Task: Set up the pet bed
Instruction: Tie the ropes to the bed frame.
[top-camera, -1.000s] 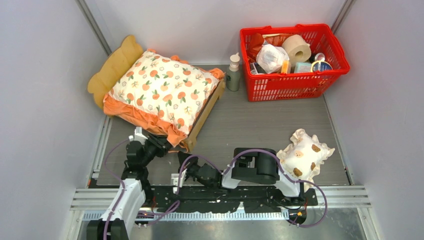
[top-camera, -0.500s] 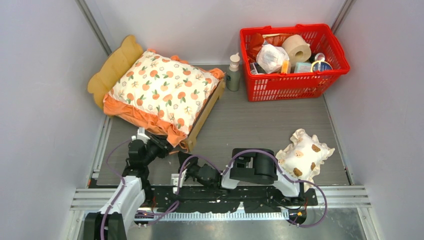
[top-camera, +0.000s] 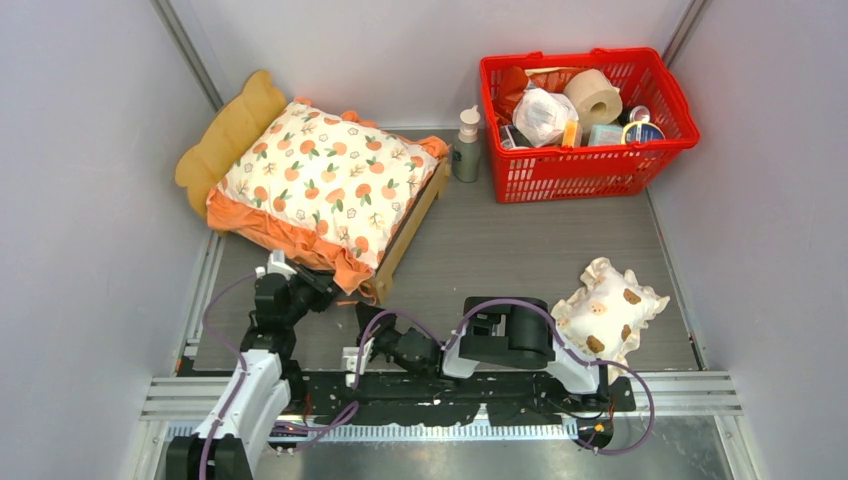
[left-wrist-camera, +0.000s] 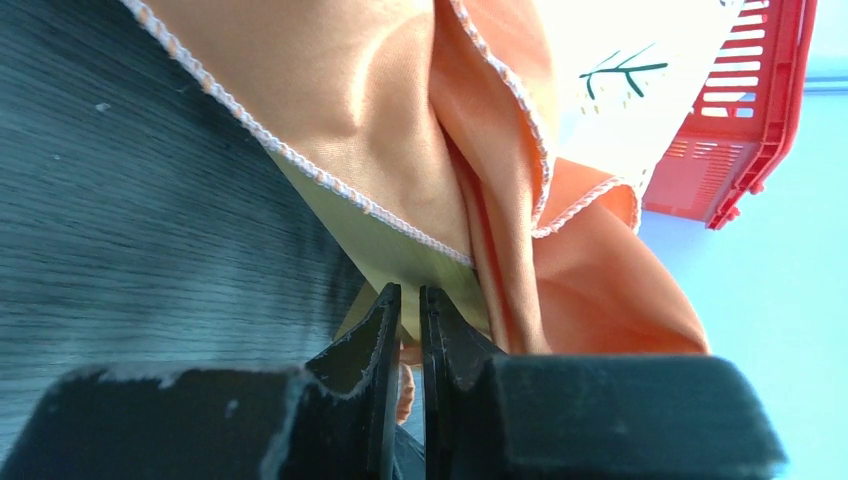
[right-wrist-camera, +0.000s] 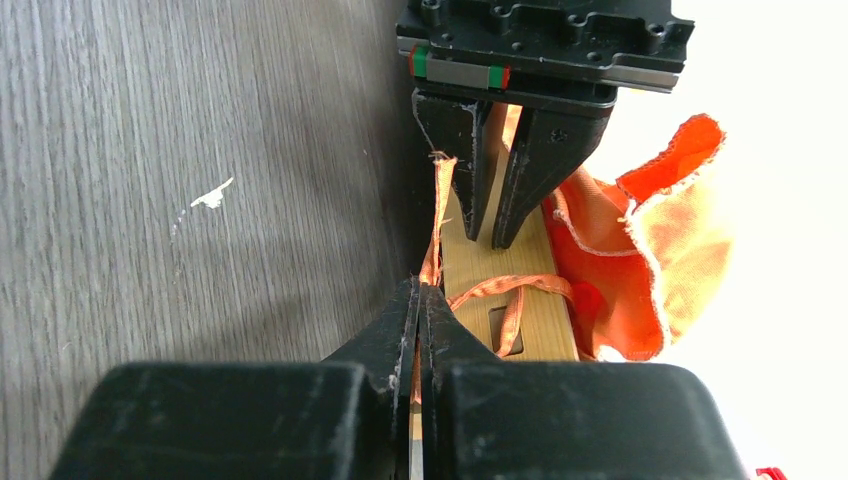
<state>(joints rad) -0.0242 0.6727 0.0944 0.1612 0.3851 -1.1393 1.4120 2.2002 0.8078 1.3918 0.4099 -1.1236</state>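
The pet bed (top-camera: 410, 225), a light-wood frame, stands at the back left with a cream orange-print cushion (top-camera: 330, 175) lying on it. My left gripper (top-camera: 322, 288) is at the bed's near corner. In the right wrist view its fingers (right-wrist-camera: 470, 190) are in front of the wooden rail (right-wrist-camera: 520, 310). In the left wrist view the left gripper (left-wrist-camera: 409, 295) is nearly shut in front of the wood edge (left-wrist-camera: 385, 250) under the orange ruffle (left-wrist-camera: 400, 120). My right gripper (right-wrist-camera: 421, 290) is shut on a thin orange ribbon (right-wrist-camera: 437, 210) beside that rail, and in the top view the right gripper (top-camera: 364, 315) sits just below the corner.
A red basket (top-camera: 585, 110) full of several items stands at the back right, with a small pump bottle (top-camera: 467, 145) to its left. A small cream frilled pillow (top-camera: 605, 310) lies at the near right. Grey walls close in both sides.
My left gripper's jaws have narrowed in front of the bed's rail and its wrist has shifted slightly. The right arm has stayed still.
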